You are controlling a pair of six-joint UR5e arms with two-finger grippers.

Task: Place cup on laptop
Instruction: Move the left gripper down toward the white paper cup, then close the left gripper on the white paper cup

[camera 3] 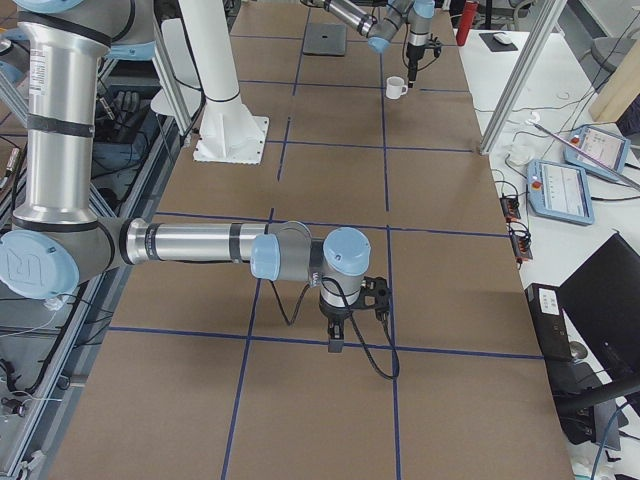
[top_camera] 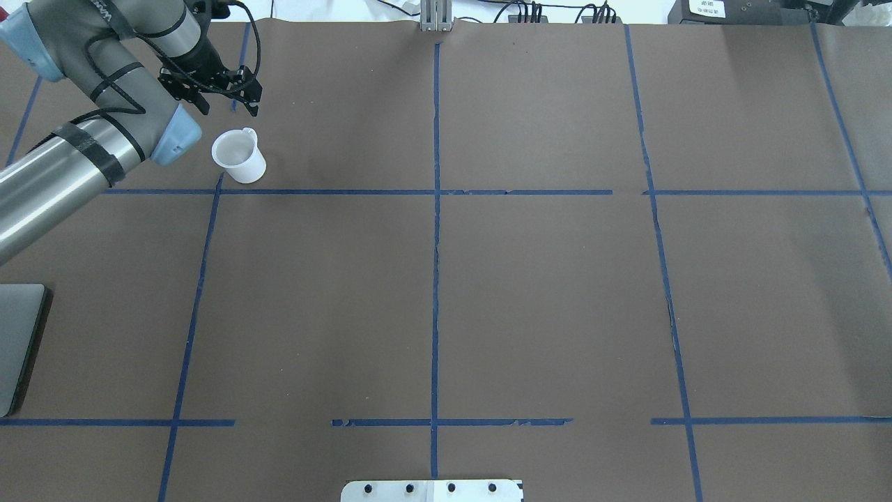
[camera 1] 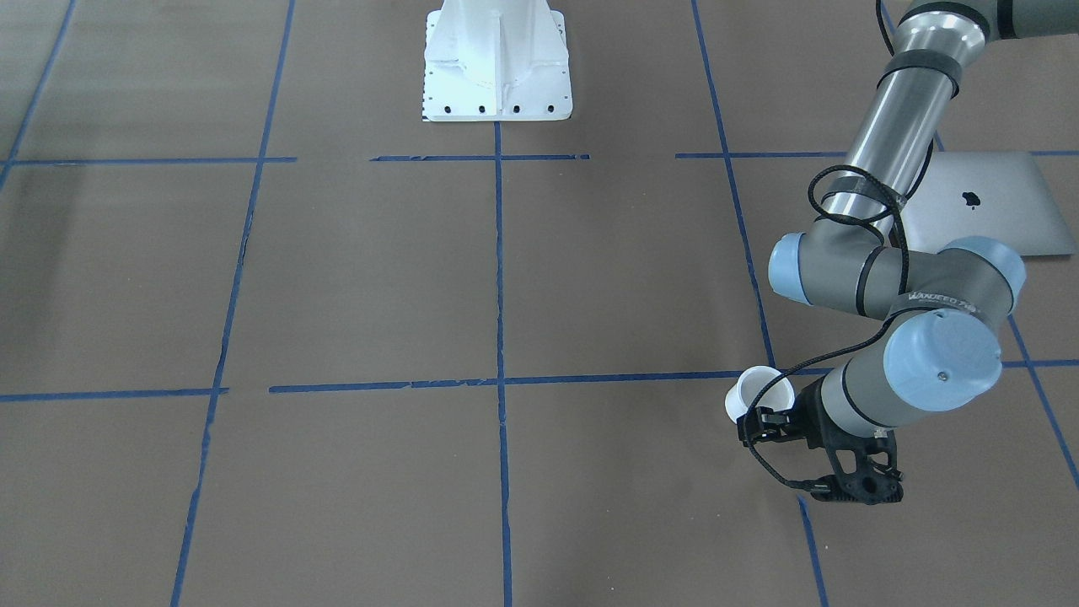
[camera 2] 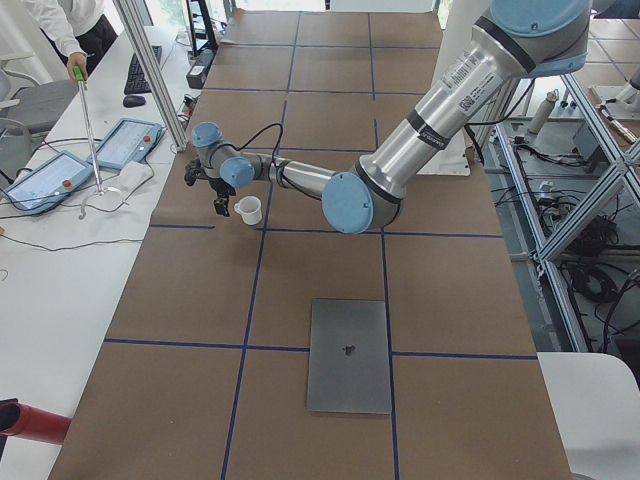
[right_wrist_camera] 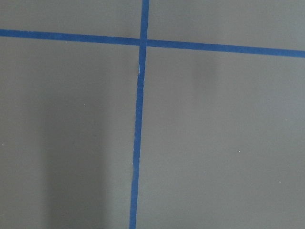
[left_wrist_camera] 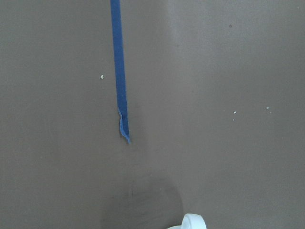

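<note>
The small white cup (top_camera: pixel 239 157) stands upright on the brown table, handle toward the far edge; it also shows in the front view (camera 1: pixel 759 394) and the left side view (camera 2: pixel 248 209). My left gripper (top_camera: pixel 228 104) hangs above the table just beyond the cup, apart from it, and looks open and empty (camera 1: pixel 809 459). The left wrist view catches only the cup's handle (left_wrist_camera: pixel 193 222) at its bottom edge. The closed silver laptop (camera 1: pixel 986 202) lies flat at the table's left end (top_camera: pixel 17 341). My right gripper (camera 3: pixel 345 320) shows only in the right side view; it is empty, but I cannot tell whether it is open.
The robot's white base (camera 1: pixel 496 63) stands at the near middle edge. Blue tape lines (top_camera: pixel 435 209) cross the table. Beyond the far edge a side bench holds tablets (camera 2: pixel 125 142), and a person (camera 2: pixel 65 25) stands there.
</note>
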